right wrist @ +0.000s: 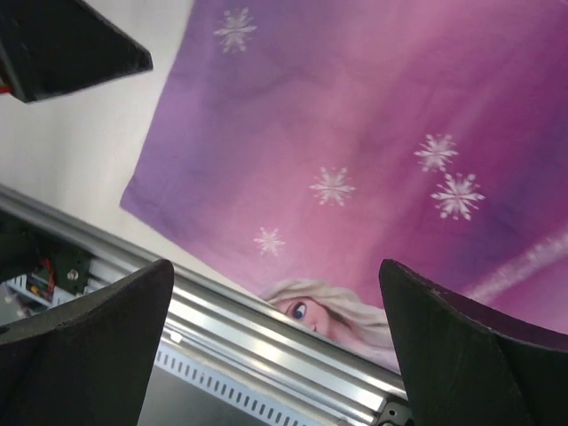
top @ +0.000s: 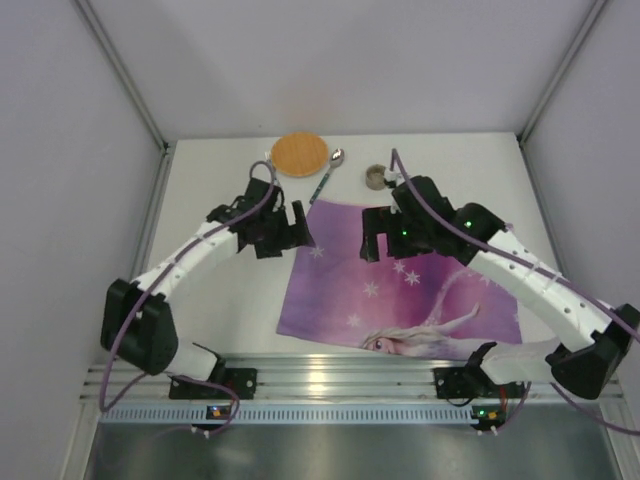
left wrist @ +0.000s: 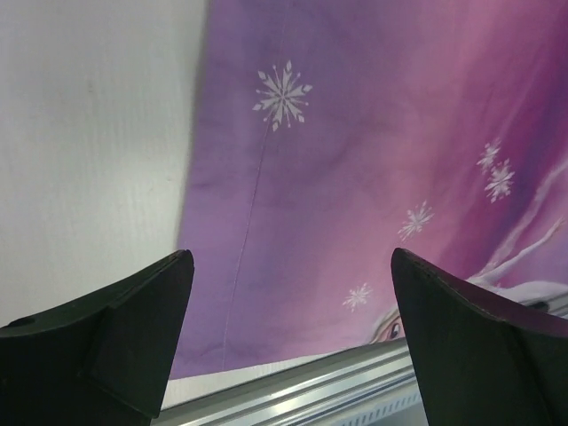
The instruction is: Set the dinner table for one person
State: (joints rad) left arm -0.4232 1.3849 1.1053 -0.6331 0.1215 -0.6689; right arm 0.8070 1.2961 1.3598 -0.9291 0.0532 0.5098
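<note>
Left hand (left wrist: 291,259) and right hand (right wrist: 275,268) gape empty above the dinner table (top: 460,170); placemat (top: 400,290) beneath.

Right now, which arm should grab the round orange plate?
Probably left. The open left gripper is nearest the round orange plate; the right gripper is farther, with the teal-handled metal spoon between.

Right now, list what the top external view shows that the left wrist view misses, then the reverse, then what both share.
Only top external: an orange round disc, a spoon and a small brownish object at the far edge, plus the left arm and right arm. Only left wrist: the left fingers up close, spread wide with nothing between them, and a thin crease down the placemat. Both: the purple placemat, the white dinner table and its aluminium rail.
</note>
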